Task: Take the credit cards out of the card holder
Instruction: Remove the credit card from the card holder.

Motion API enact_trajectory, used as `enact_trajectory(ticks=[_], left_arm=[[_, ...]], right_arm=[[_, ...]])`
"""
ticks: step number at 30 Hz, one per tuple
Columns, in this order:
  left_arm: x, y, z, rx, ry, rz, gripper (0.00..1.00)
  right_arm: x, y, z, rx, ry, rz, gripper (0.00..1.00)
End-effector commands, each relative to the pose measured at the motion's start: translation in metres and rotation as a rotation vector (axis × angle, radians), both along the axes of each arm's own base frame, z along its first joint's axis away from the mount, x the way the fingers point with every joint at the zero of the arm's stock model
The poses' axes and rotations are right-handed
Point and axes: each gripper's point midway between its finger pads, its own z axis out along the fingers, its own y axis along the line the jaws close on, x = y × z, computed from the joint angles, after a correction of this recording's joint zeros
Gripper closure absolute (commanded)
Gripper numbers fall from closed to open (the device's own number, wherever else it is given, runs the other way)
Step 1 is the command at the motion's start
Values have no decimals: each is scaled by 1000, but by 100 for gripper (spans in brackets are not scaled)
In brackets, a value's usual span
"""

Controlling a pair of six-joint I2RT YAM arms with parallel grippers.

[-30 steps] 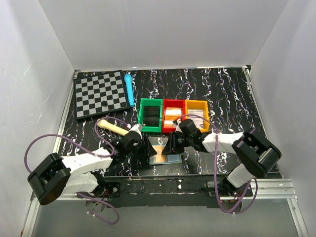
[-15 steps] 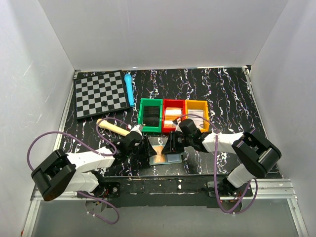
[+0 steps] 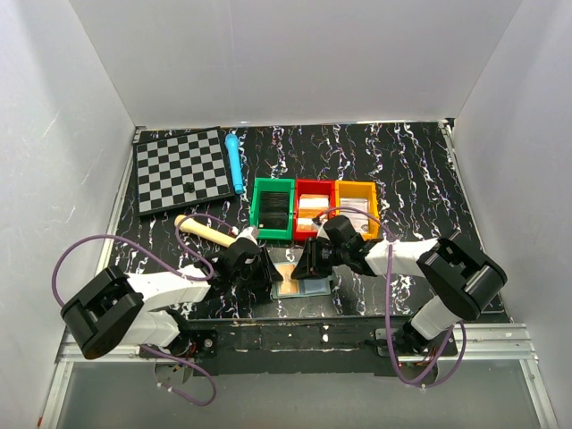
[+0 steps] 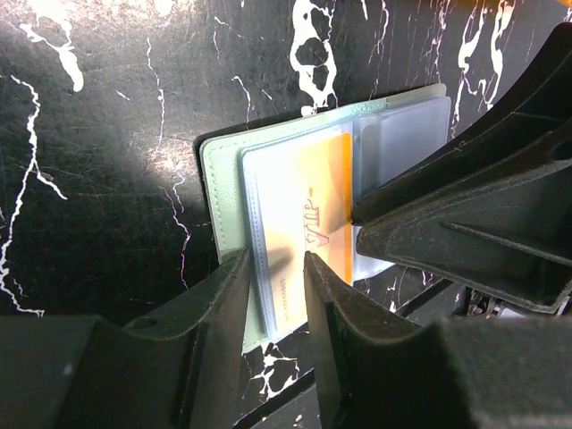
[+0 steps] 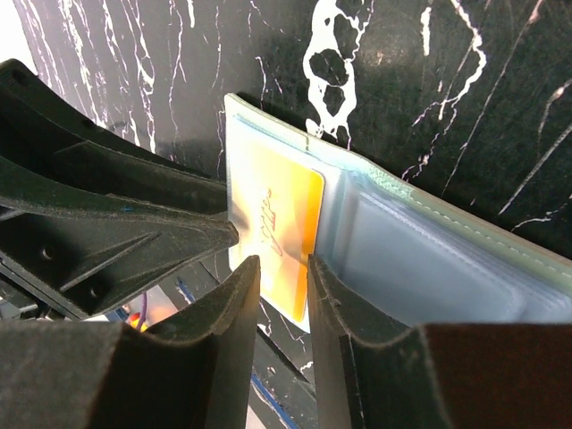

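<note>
At the left, the left gripper (image 4: 279,259) is brought in closer to the card holder (image 4: 214,170) than a second ago. Its fingers (image 4: 214,304) are drawn from a wider gap to a narrow one. The near edge of the clear sleeve carrying the orange card (image 4: 308,201) is straddled by them. Whether sleeve or card is already pinched cannot be told.

In the middle, the card holder is laid open and flat on the table (image 4: 98,134), near its front edge and on the near side of the green bin (image 3: 255,207), where it lay before. The orange card is not yet drawn out of its sleeve.

At the right, the right gripper (image 5: 284,261) is kept much as it was. Its fingers are set narrow over the card's edge beside the fold, and a grip cannot be confirmed there either.

The closing on the left is judged to be the start of a pinch on the card, with the holder steadied from the right. No card is seen out so far.
</note>
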Motion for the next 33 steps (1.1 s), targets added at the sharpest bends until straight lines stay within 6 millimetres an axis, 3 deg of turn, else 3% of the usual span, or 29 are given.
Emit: enact_trajectory(ticks=[1, 13, 23, 33], left_arm=[[-9, 16, -23, 74, 47, 15, 69], [-10, 18, -28, 90, 59, 15, 74], [-9, 17, -32, 104, 67, 11, 75], [-9, 17, -37, 120, 77, 8, 82]], right_arm=[[-1, 2, -2, 10, 3, 9, 64], [-3, -13, -10, -66, -14, -2, 64], [-2, -1, 3, 21, -31, 16, 66], [-2, 3, 9, 70, -39, 11, 69]])
